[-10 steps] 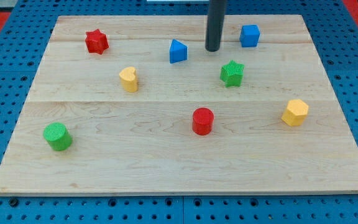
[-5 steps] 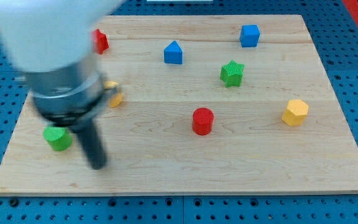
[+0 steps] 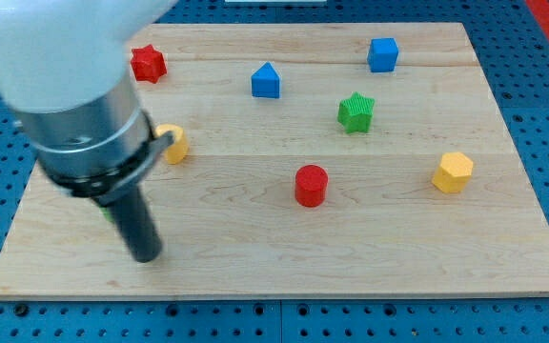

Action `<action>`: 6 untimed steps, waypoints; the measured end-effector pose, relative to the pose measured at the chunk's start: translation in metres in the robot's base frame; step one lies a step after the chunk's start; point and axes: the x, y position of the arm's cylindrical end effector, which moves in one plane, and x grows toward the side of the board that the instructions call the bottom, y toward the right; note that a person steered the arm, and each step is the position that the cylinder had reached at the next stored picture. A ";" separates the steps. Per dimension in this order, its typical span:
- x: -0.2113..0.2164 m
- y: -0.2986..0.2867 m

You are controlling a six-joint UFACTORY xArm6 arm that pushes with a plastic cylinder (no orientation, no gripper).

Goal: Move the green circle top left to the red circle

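Two red blocks (image 3: 147, 63) (image 3: 311, 185), two blue (image 3: 266, 80) (image 3: 382, 54), two yellow (image 3: 453, 172) (image 3: 173, 144)

Text on blocks: none was legible.
Text on counter (image 3: 370, 248): none.
Labels, brands, numbers, signs: none were readable.

This is a robotics lab bench set up for a tabletop pushing experiment. A pale wooden board (image 3: 284, 238) lies on a blue perforated base plate (image 3: 541, 314) with regular rows of mounting holes, the kind used for fixing lab rigs. Small moulded plastic test pieces are scattered on the board, such as a red cylinder (image 3: 311, 185), a blue cube (image 3: 382, 54) and a green star (image 3: 355, 111). A large white and grey robot arm (image 3: 74, 95) fills the view's left.
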 end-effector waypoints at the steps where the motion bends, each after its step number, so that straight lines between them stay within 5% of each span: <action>1: -0.022 -0.065; 2: -0.056 -0.076; 4: -0.055 0.083; 6: -0.089 0.155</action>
